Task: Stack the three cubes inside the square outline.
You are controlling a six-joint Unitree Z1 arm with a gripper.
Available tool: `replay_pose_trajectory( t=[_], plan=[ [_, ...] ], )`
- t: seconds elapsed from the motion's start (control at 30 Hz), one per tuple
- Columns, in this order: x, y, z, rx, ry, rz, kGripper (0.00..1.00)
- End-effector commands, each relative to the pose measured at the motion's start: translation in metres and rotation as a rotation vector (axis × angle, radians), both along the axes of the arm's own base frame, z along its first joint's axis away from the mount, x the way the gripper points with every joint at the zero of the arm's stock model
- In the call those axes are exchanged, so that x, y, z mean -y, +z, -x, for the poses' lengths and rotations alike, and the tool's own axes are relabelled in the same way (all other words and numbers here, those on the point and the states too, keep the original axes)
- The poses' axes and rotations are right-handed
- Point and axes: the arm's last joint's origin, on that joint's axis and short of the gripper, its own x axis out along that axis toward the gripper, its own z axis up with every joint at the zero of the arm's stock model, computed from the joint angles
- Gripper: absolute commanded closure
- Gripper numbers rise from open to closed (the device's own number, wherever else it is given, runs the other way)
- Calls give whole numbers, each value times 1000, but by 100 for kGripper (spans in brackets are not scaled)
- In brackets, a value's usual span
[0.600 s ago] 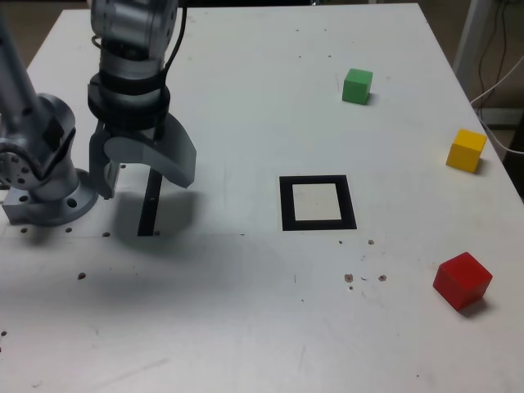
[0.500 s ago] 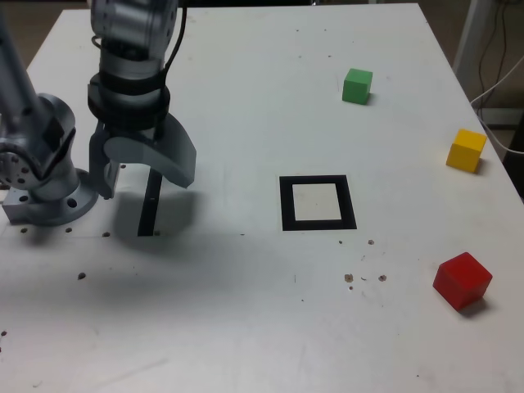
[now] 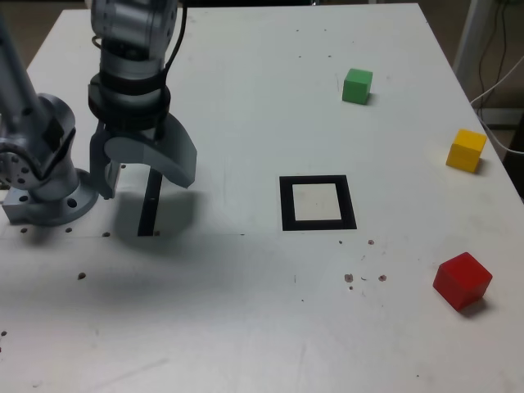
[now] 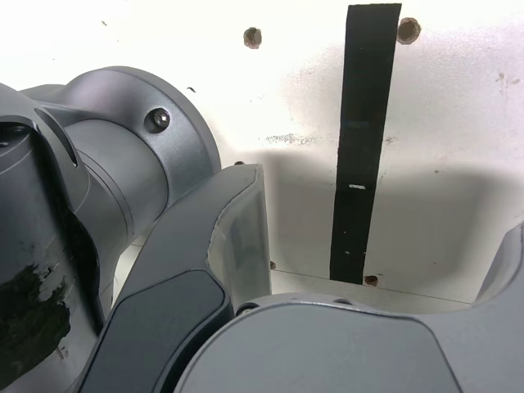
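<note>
Hand (image 3: pixel 135 176) hangs wide open, empty, above the black strip (image 3: pixel 149 205). No cube moved yet; square outline (image 3: pixel 318 202) vacant. Best approach: descend squarely over one cube, say the red cube (image 3: pixel 463 280), jaws straddling flat faces.

I work in what looks like a robotics lab: my base (image 3: pixel 45 192) is bolted to a white table (image 3: pixel 246 311) with drilled holes, black tape markings (image 3: pixel 318 203), and cables (image 3: pixel 498 57) at the far right.
</note>
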Motion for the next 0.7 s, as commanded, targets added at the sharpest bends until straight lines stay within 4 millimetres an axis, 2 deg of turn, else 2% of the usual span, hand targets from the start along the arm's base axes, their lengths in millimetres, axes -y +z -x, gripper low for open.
replay_pose_trajectory(
  t=[0.0,0.2,0.67],
  plan=[
    [0,0,-4,-1,3,2,1],
    [2,3,-13,2,3,6,1],
    [12,22,-59,27,-32,22,1]
  ],
)
